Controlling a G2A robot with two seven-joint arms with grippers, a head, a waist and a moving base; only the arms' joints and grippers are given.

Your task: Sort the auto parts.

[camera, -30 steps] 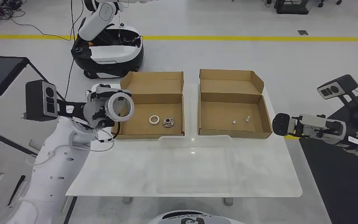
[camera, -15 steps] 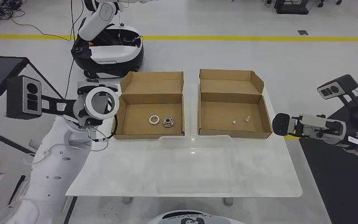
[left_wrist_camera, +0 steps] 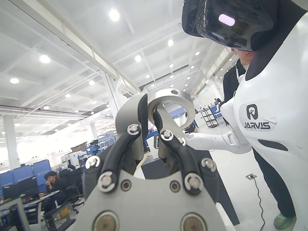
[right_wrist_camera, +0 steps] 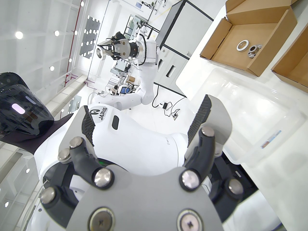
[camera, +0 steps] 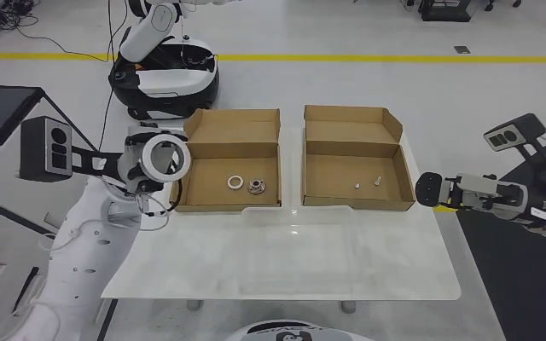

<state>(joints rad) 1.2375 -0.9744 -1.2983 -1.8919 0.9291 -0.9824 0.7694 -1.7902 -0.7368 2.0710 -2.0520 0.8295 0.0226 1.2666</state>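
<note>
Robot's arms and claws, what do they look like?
The left arm is smooth white shell, with black cables looping at its wrist. The left gripper and right gripper have silver plates with round screws, black links, and grey fingers with black ribbed pads.

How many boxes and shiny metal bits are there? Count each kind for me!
Cardboard boxes: 2, the left box and the right box
Metal rings: 2, the big ring in the left gripper and the small ring in the left box
Flanged hub: 1
Small parts in the right box: 2
Total: 7
</note>
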